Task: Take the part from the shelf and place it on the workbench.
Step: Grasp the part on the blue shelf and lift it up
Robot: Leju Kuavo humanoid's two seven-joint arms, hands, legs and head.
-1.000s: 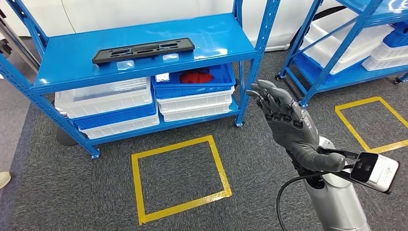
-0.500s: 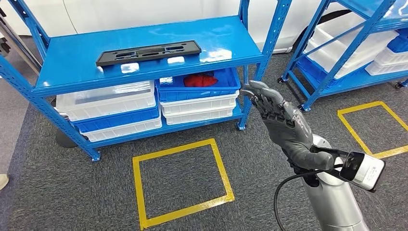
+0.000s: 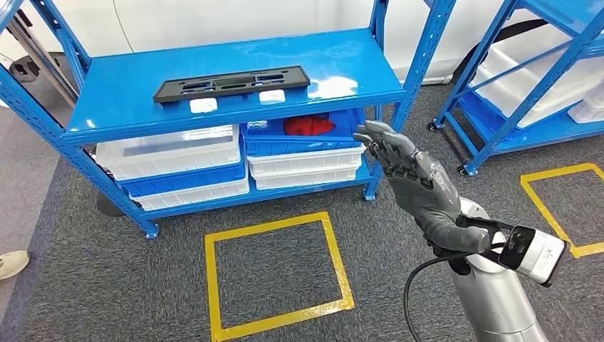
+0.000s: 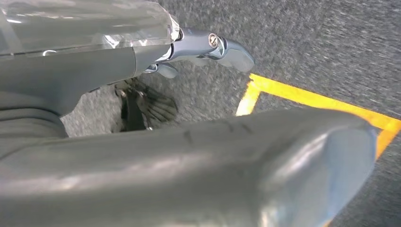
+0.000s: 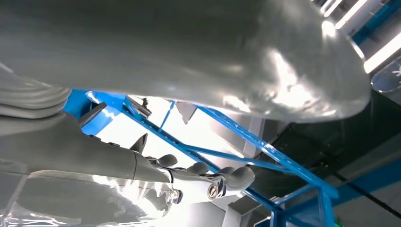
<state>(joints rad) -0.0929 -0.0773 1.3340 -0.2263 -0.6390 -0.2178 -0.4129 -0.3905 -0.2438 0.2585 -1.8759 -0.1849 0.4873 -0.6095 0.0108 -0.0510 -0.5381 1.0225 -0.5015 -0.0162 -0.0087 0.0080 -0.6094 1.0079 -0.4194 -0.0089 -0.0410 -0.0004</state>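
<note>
The part, a long flat black plastic piece with cut-outs, lies on the top board of the blue shelf. My right hand is raised in front of the shelf's right post, well to the right of and below the part, fingers stretched out and apart, holding nothing. The right wrist view looks past its thumb and fingers at the blue shelf frame. My left hand hangs over the grey carpet, its fingers loosely extended and empty.
White and blue bins fill the lower shelf, one holding something red. A yellow tape square marks the carpet in front. A second blue rack stands to the right with another tape square. A shoe shows at the left edge.
The whole view has shifted, so the shelf sits further right and lower. My right hand has lowered slightly and come closer to the shelf's right post, still empty.
</note>
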